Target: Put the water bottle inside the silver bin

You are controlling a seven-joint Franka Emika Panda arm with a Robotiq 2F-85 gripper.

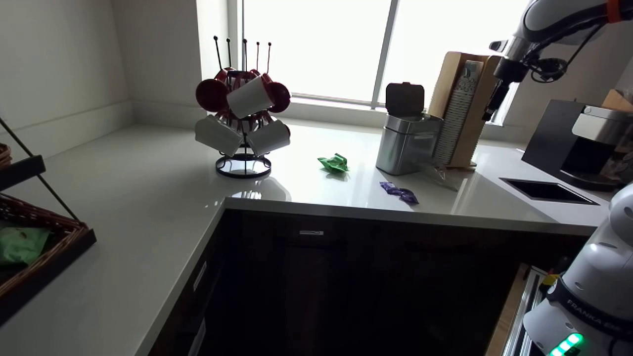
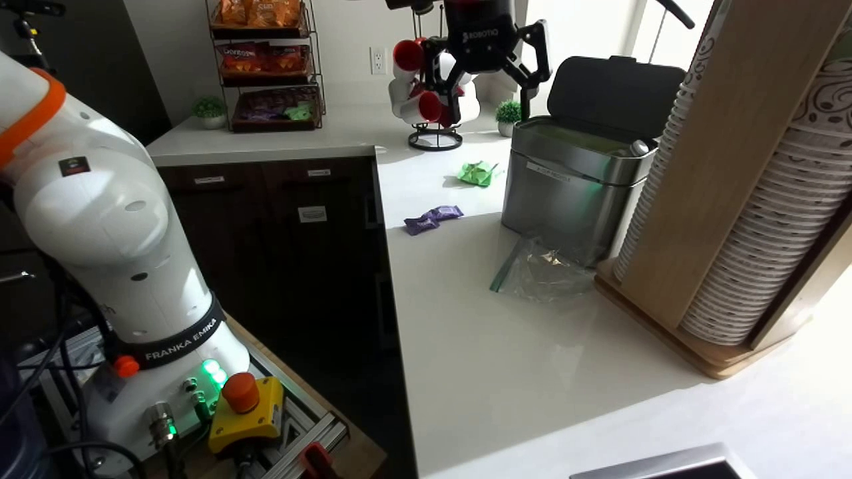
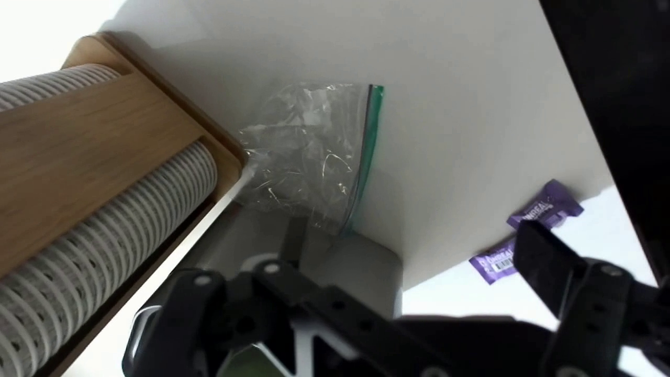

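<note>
The silver bin [image 1: 401, 148] stands on the counter with its dark lid raised. It also shows in an exterior view [image 2: 562, 206] and partly in the wrist view [image 3: 366, 267], behind a finger. A small silvery round-ended object [image 2: 639, 148] shows at the bin's rim; I cannot tell whether it is the water bottle. No water bottle shows clearly elsewhere. My gripper [image 2: 490, 108] is raised above counter height near the bin. Its fingers are wide apart in the wrist view [image 3: 419, 251], with nothing between them. It also shows in an exterior view [image 1: 488, 116].
A wooden cup holder [image 2: 665, 266] stands close beside the bin. A clear plastic bag [image 2: 546, 273] lies at the bin's foot. Purple packets [image 2: 432, 219] and a green packet [image 2: 476, 173] lie nearby. A red-and-white mug rack [image 1: 243, 123] and a coffee machine [image 1: 601, 126] stand farther off.
</note>
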